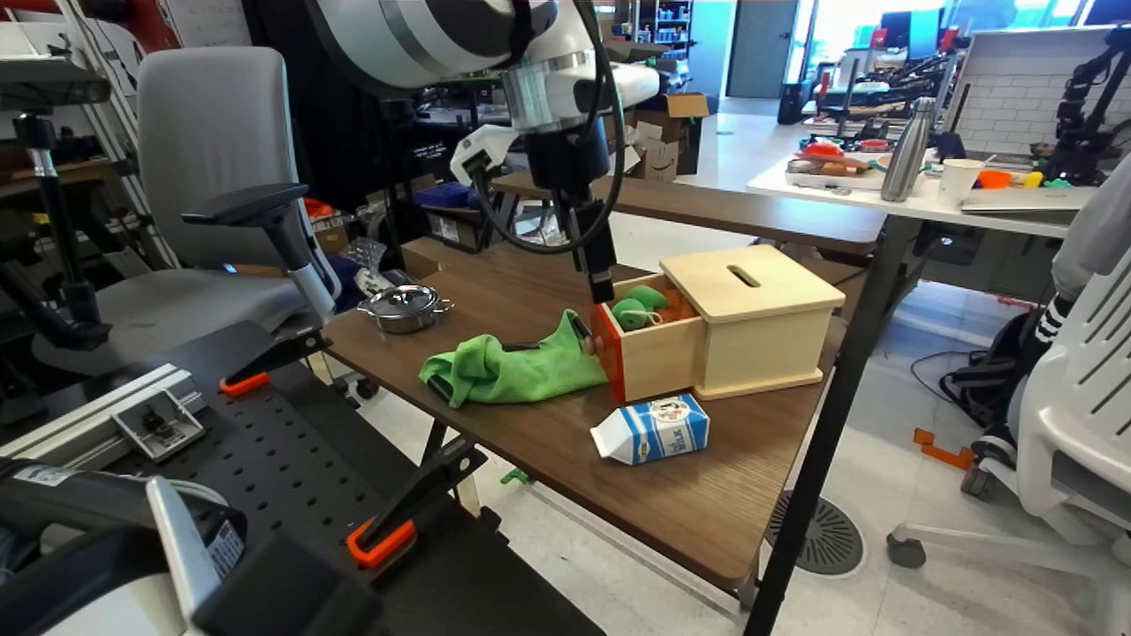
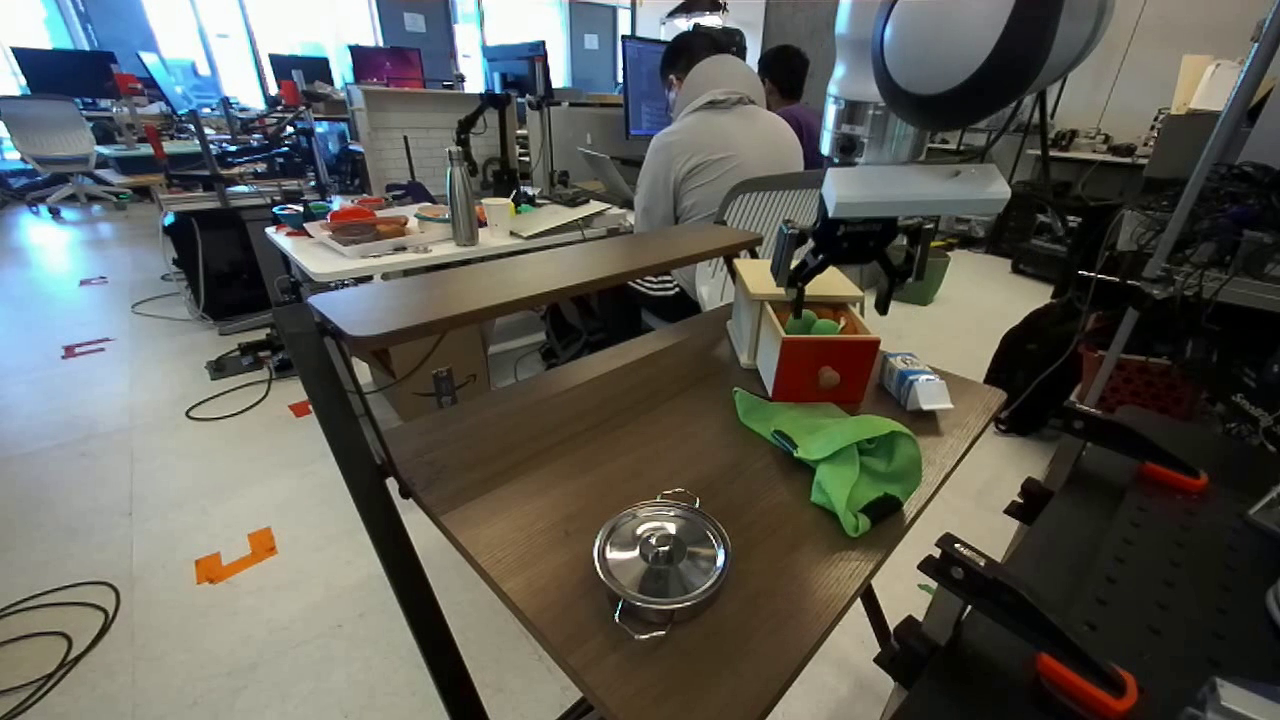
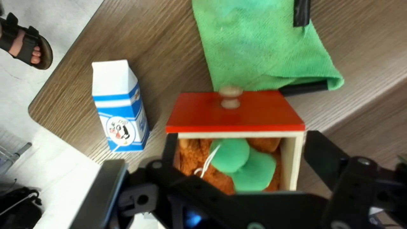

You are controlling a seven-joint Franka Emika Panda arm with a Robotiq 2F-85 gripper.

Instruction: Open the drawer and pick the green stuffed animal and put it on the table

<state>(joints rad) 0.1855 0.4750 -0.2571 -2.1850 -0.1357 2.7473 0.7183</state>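
1. Over the pulled-out drawer [image 3: 267, 109], the gripper [image 2: 841, 298] hangs with its fingers [image 3: 324, 159] apart, nothing between them; whether one touches a rim, I cannot tell.
2. The green stuffed animal [image 3: 235, 162] lies inside the drawer, two rounded lumps with a white string loop [image 3: 211, 157], against fuzzy orange-brown stuff [image 3: 192, 159].
3. I take the step in hand to be reaching in; the pulling looks done, with the drawer well out of the wooden box [image 1: 760, 340].
4. From the wrist, the fingers look about as wide as the drawer, so narrow them partway before lowering, or they may land on its walls.
5. Go straight down, away from the box's overhanging top. Grip the lumps, not the loop; they will probably squash, so close gently but fully, then lift above the walls before moving sideways.
6. Wood-grained, the counter [image 2: 580, 440] also carries a green cloth [image 2: 865, 460] close by the drawer's front, a milk carton [image 3: 122, 109] lying beside it, and a lidded pot [image 2: 662, 555] well apart.
7. A raised shelf [image 2: 540, 282] runs along the counter; a perforated black bench [image 1: 292, 459] stands near another edge. Someone in a grey hoodie [image 2: 720, 140] sits beyond.
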